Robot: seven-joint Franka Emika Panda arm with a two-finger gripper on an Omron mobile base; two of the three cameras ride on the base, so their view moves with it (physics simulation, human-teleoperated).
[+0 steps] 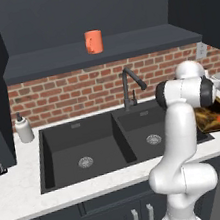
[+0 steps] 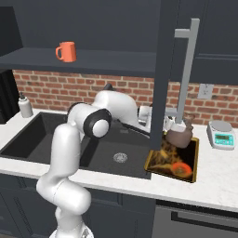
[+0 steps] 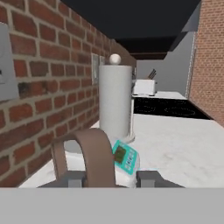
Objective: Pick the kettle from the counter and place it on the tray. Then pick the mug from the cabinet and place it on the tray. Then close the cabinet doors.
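The brownish-grey kettle (image 2: 180,135) stands on the golden-brown tray (image 2: 162,160), which lies on the white counter (image 2: 218,172) right of the sink. My gripper (image 2: 173,124) hovers just over the kettle, partly behind the open cabinet door (image 2: 162,69). In the hand view the kettle's brown arched handle (image 3: 94,153) rises between my gripper's (image 3: 110,178) fingertips, which stand apart with a gap on the right side; the gripper is open. The orange mug (image 1: 93,41) (image 2: 66,51) sits upright on the shelf of the open cabinet (image 1: 97,53). The arm hides much of the tray (image 1: 219,116) in the left base view.
A white kitchen scale (image 2: 220,134) (image 3: 126,158) stands right of the tray, a paper towel roll (image 3: 115,100) beyond it. The black double sink (image 1: 87,146) with its faucet (image 1: 128,86) lies left; a soap bottle (image 1: 23,129) stands at its far left corner.
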